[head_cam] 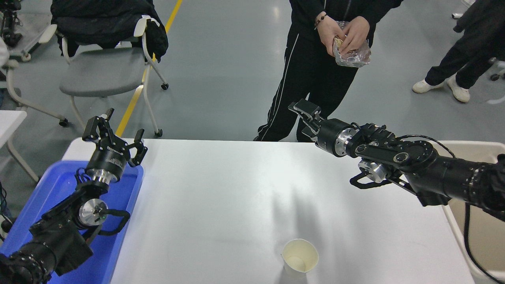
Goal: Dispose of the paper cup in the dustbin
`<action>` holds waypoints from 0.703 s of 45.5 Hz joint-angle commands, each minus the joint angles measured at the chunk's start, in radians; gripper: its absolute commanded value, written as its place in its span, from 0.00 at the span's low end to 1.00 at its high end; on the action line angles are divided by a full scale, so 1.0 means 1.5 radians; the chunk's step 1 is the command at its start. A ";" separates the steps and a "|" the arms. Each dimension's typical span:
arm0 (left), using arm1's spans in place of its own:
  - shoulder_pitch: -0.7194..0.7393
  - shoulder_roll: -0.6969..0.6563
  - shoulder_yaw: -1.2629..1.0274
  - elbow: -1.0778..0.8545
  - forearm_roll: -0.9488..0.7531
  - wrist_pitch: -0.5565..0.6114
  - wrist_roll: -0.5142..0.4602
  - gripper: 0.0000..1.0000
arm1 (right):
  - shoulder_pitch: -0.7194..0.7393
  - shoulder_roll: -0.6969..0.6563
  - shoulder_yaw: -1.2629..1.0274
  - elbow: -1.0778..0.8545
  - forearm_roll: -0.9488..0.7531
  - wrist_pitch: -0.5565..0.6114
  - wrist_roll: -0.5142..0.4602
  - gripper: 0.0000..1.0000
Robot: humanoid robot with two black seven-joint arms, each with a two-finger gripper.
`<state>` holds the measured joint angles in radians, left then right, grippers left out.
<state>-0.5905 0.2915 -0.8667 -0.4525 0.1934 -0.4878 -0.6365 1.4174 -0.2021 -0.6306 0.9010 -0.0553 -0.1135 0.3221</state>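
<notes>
One cup: the paper cup [300, 256] stands upright at the near edge of the white table [221, 197], mouth open, cream inside showing, rim slightly pinched at its left; nothing touches it.
Left arm: parked at the lower left over the blue plastic tray [118, 252], which sits on the table's left end; the left gripper [116, 136] points away from the camera, jaws spread, holding nothing.
Dustbin: the dustbin [465, 148] is at the table's right end, beige with a thick cream rim; most of it is hidden behind the right arm, and the cup is well apart from it.
Right arm: comes in from the right edge, stretched leftward above the table's far right part, well apart from the cup and farther back; its shadow falls on the tabletop beyond the cup.
Right gripper: the right gripper [303, 113] sits over the table's far edge, pointing left; seen nearly edge-on against dark trousers, so I cannot tell how the jaws stand.
Far side: a person [315, 71] in black stands just behind the table, both hands on a crumpled silver foil bag [355, 55].
Floor beyond: a grey chair [102, 71] with a dark garment over its back, top left; a second person's legs [457, 67] at the top right.
</notes>
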 commanded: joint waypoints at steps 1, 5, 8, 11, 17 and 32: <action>0.000 0.000 0.000 0.000 0.000 0.000 0.000 1.00 | 0.251 0.049 -0.293 0.206 -0.027 0.033 -0.034 0.99; 0.000 0.001 0.000 0.000 0.000 0.000 0.000 1.00 | 0.316 0.078 -0.335 0.295 -0.097 0.033 -0.034 0.99; 0.000 0.000 0.000 0.000 0.000 0.000 0.001 1.00 | 0.347 0.107 -0.380 0.338 -0.142 0.033 -0.034 0.99; 0.000 0.000 0.000 0.000 0.000 0.000 0.000 1.00 | 0.354 0.135 -0.440 0.350 -0.175 0.033 -0.033 0.99; 0.000 0.001 0.000 0.000 0.000 0.000 0.000 1.00 | 0.343 0.135 -0.527 0.350 -0.212 0.030 -0.032 0.99; 0.000 0.000 0.000 0.000 0.000 0.000 0.000 1.00 | 0.330 0.135 -0.488 0.425 -0.290 0.035 -0.026 0.99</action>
<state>-0.5906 0.2919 -0.8667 -0.4524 0.1933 -0.4878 -0.6364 1.9011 -0.0126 -1.3625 1.4434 -0.4004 -0.0668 0.2796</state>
